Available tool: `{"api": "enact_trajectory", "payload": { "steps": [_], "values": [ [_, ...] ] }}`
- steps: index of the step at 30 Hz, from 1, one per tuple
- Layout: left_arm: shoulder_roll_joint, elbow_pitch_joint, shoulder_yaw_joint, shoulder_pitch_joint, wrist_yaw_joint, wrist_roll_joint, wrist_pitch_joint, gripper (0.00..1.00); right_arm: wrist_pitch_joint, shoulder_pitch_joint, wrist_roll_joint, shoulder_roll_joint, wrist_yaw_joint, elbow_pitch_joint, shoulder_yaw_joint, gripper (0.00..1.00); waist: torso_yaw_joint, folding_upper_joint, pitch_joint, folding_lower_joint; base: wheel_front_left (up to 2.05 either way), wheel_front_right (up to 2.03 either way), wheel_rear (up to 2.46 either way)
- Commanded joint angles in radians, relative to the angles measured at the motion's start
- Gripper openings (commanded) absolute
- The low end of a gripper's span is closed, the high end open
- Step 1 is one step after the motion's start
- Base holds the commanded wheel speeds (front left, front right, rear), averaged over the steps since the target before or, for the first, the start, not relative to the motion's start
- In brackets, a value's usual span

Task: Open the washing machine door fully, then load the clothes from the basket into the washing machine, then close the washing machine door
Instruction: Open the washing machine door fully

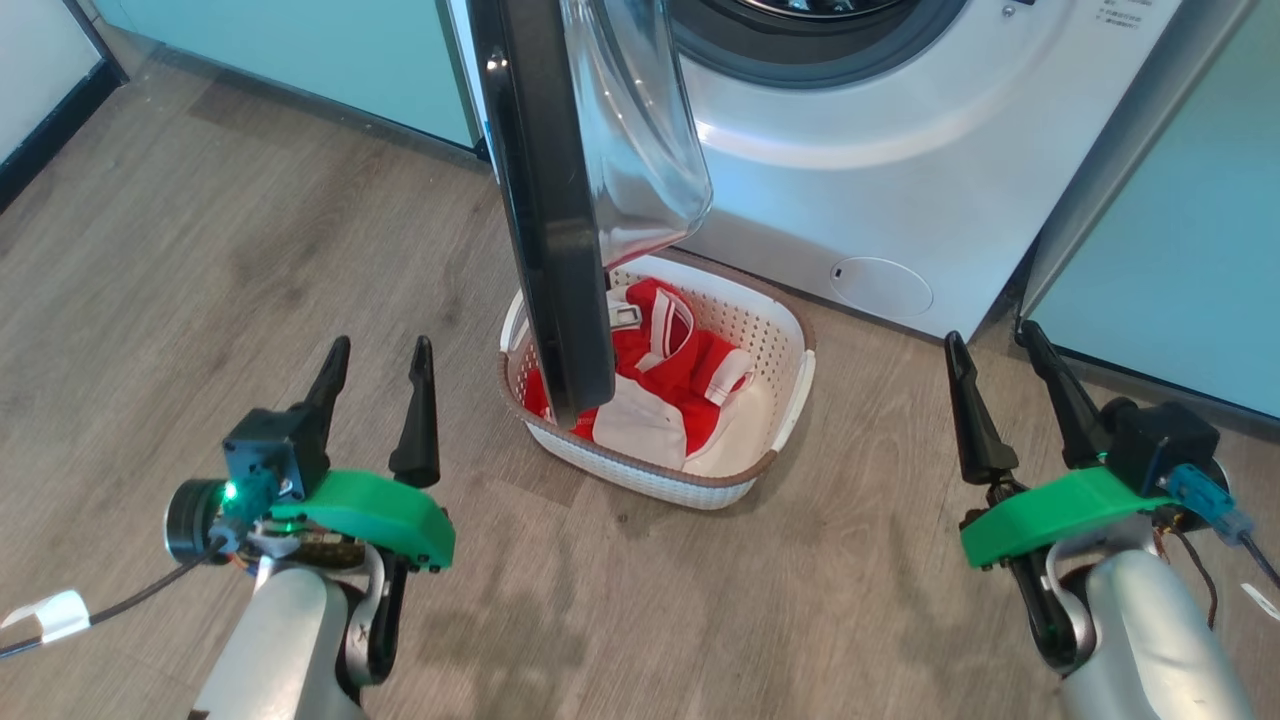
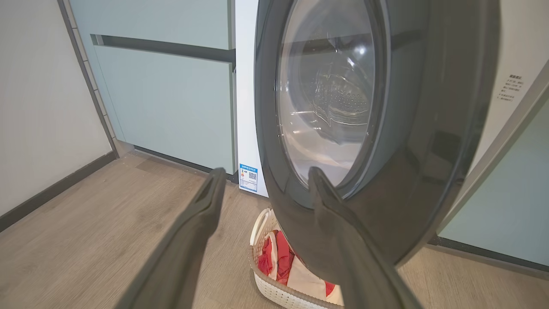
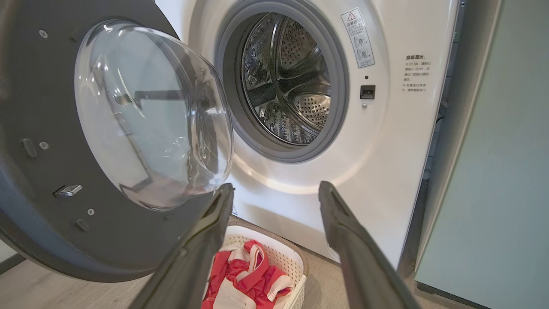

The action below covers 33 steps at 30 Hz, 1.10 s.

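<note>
A wood-look plank floor point(image 1: 250, 250) runs up to pale teal cabinets point(image 1: 300, 50) and a dark skirting along a light wall. Above the floor, the left gripper point(image 1: 381, 345) has its two dark fingers spread apart with nothing between them. The right gripper point(image 1: 992, 336) is spread the same way and is also empty. The basket point(image 1: 790, 400) stands on the floor between the two grippers, just beside the foot of the washing machine point(image 1: 880, 150). The clothes point(image 1: 670, 360) lie inside it, a red and white bundle. The washing machine door point(image 1: 545, 200) stands swung out over the basket's left part, hiding that side of the rim and some of the fabric in the head view. Its bulging glass faces the machine. Behind it the steel drum point(image 3: 291, 86) is open inside its grey seal point(image 3: 339, 107). A warning label point(image 3: 357, 38) with a red triangle sits beside the opening, above a small dark latch slot point(image 3: 367, 91). Further right are a few lines of print point(image 3: 415, 73), too small to read. A blue sticker point(image 2: 248, 177) with a QR code sits low on the front's left edge, its text illegible. A round flap point(image 1: 880, 287) sits low on the right. The machine's top is cut off.
</note>
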Motion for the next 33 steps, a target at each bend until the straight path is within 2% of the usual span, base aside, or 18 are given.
{"api": "enact_trajectory", "payload": {
  "steps": [1, 8, 9, 10, 21, 29, 33],
  "values": [
    [0.025, -0.036, 0.034, -0.022, 0.009, -0.007, 0.001, 1.00, -0.010, -0.030, -0.009, 0.003, 0.000, -0.026, 0.021, 1.00, 0.000, 0.0000, -0.001, 0.0000, 0.00, 0.00, 0.00],
    [0.029, -0.034, 0.033, -0.023, 0.014, -0.012, 0.002, 1.00, -0.010, -0.033, -0.006, 0.006, 0.000, -0.022, 0.024, 1.00, 0.001, 0.0000, -0.003, 0.0000, 0.00, 0.00, 0.00],
    [0.030, -0.033, 0.031, -0.023, 0.011, -0.013, 0.005, 0.82, -0.010, -0.035, -0.006, 0.006, 0.000, -0.021, 0.026, 1.00, 0.001, 0.0000, -0.003, 0.0000, 0.00, 0.00, 0.00],
    [0.030, -0.034, 0.028, -0.023, 0.005, -0.018, 0.008, 0.00, -0.010, -0.036, -0.005, 0.006, 0.000, -0.021, 0.027, 1.00, 0.001, 0.0000, -0.003, 0.0000, 0.00, 0.00, 0.00],
    [0.034, -0.076, 0.038, -0.051, 0.017, -0.014, -0.020, 0.00, -0.010, -0.044, -0.004, 0.004, 0.000, -0.026, 0.028, 1.00, 0.009, 0.0000, -0.002, 0.0000, 0.00, 0.00, 0.00],
    [0.061, -0.270, 0.065, -0.153, 0.034, 0.046, -0.049, 0.00, -0.010, -0.041, 0.001, 0.004, 0.000, -0.030, 0.026, 1.00, 0.009, 0.0000, -0.013, 0.0000, 0.00, 0.00, 0.00],
    [0.051, -0.388, 0.059, -0.207, 0.042, 0.075, -0.054, 0.00, -0.010, -0.042, 0.004, 0.006, 0.000, -0.034, 0.024, 1.00, 0.004, 0.0000, -0.013, 0.0000, 0.00, 0.00, 0.00]
  ]
}}
